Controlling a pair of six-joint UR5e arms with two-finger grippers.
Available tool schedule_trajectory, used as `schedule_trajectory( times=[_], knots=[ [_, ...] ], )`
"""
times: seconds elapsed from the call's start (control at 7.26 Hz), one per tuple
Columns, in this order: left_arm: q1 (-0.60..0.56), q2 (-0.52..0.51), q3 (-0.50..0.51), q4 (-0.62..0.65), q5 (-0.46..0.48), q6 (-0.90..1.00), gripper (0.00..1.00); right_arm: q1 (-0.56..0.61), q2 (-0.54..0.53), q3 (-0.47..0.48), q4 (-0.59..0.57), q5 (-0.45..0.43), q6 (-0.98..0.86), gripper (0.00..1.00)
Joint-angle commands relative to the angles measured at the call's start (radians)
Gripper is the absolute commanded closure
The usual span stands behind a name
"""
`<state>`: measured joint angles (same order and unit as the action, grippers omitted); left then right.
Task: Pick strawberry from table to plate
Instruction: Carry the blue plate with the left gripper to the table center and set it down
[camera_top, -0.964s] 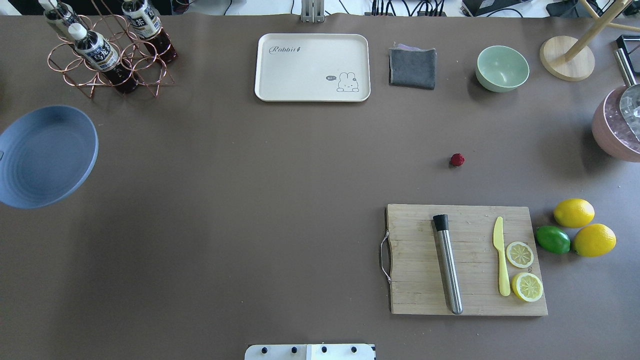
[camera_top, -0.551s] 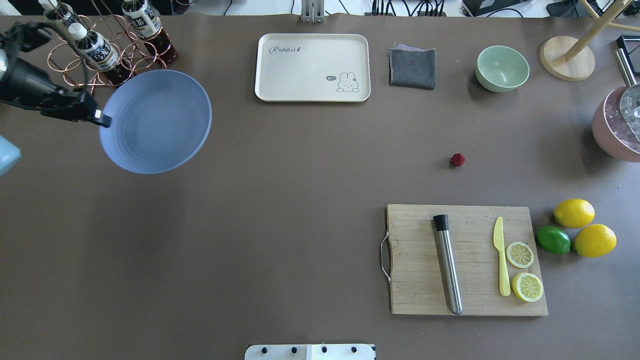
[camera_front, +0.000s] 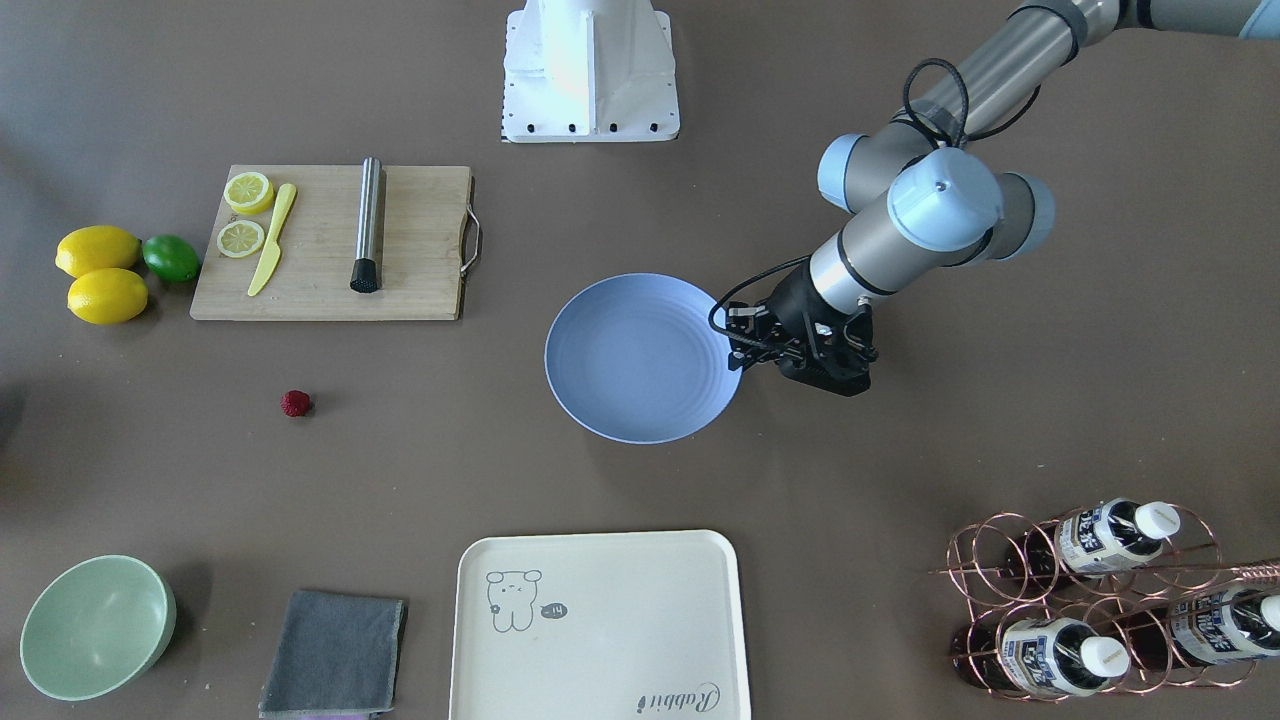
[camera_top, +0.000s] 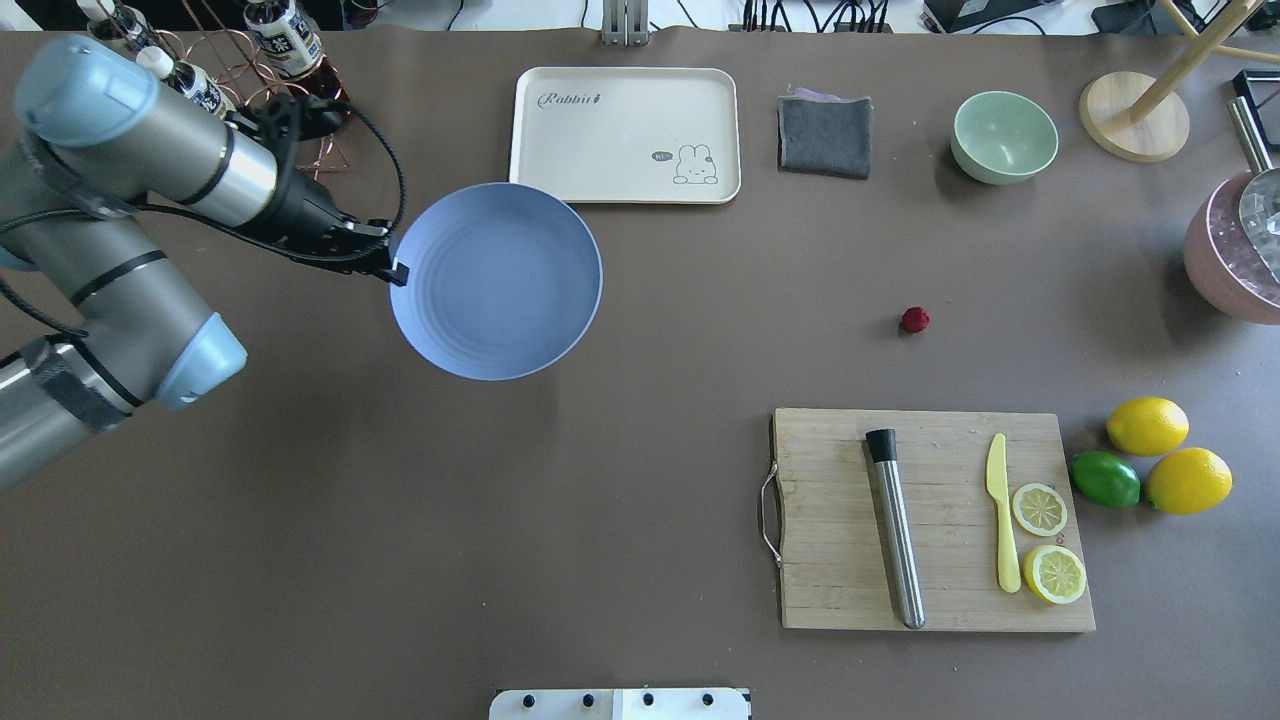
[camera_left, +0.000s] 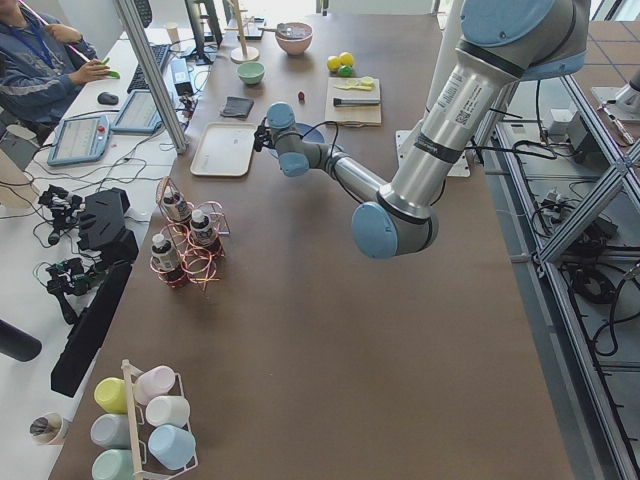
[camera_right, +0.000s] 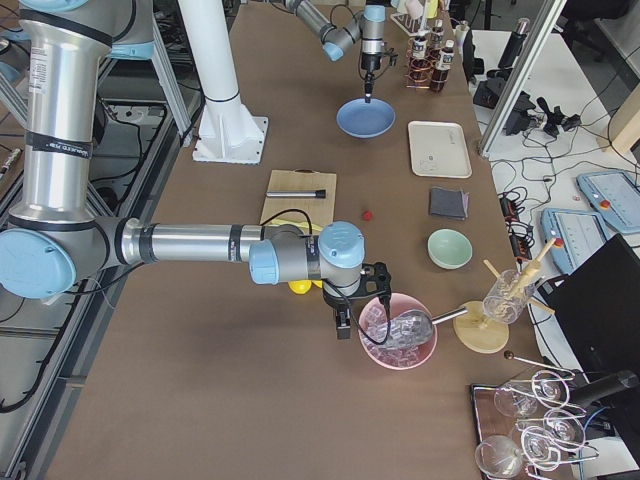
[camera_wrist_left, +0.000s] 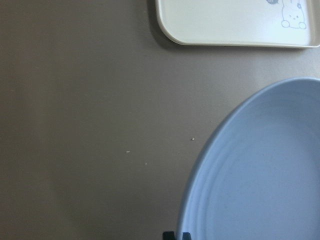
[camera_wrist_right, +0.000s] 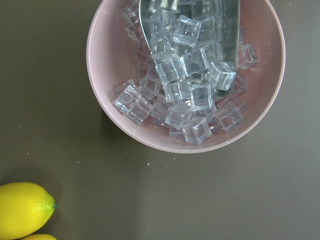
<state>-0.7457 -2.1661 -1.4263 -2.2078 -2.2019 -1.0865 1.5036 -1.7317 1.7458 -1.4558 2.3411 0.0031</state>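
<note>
In the front-facing view, find the tiny dark-red bumpy strawberry (camera_front: 295, 403) on the brown-grey worktop (camera_front: 900, 450), near the wooden cutting board (camera_front: 330, 270). Probably light, soft, bruisable; pinch gently across the middle. Overhead, see the left hand (camera_top: 398, 272) clenched on the rim of the round periwinkle-blue plate (camera_top: 495, 280), nearer the board than before; strawberry unmoved. Right-end view, right hand (camera_right: 343, 322): open.

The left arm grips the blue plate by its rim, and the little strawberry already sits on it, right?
Not quite. The left gripper does grip the plate by its rim, but the overhead view shows the strawberry lying on the table, well apart from it.
</note>
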Motion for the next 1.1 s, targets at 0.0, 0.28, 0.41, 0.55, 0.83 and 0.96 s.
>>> schedule_trajectory(
  times=[0.0,0.28,0.41,0.55,0.83,0.96],
  knots=[
    [0.055,-0.035,0.050,-0.003,0.088,0.004,1.00,0.000,0.000,0.000,0.000,0.003,0.000,0.00],
    [0.090,-0.035,0.056,-0.013,0.125,0.002,1.00,0.000,0.000,-0.002,0.002,0.001,-0.006,0.00],
    [0.092,-0.035,0.056,-0.013,0.131,0.004,0.51,0.000,0.000,0.001,0.009,-0.002,-0.008,0.00],
    [0.089,-0.028,0.038,-0.015,0.133,0.002,0.02,0.000,-0.003,-0.006,0.061,-0.003,-0.006,0.00],
    [-0.016,0.067,-0.061,-0.004,0.146,0.023,0.01,-0.006,-0.002,-0.005,0.223,-0.098,0.000,0.00],
    [-0.082,0.144,-0.121,-0.003,0.113,0.099,0.01,-0.028,0.009,-0.003,0.238,-0.114,0.005,0.00]
  ],
)
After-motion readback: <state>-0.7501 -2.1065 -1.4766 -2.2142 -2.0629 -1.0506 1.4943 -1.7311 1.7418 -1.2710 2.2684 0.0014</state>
